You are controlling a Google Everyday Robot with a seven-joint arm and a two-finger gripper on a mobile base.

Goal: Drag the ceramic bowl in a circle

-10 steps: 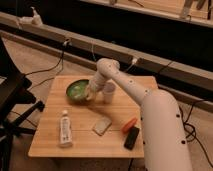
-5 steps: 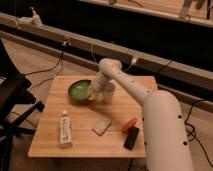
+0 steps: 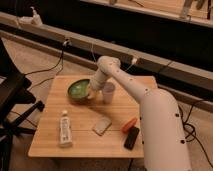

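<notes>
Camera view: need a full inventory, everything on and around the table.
ceramic bowl: 1, green, back left of the table
cup: 1, white, just right of the bowl
tube: 1, white, front left, lying flat
pad: 1, pale grey, front centre
orange object: 1, orange-red, front right
black object: 1, black, near the front edge by the orange one
table: 1, light wood, centre
chair: 1, black, left of the table
arm: 1, white, reaching in from the right
gripper: 1, at the bowl's right rim
</notes>
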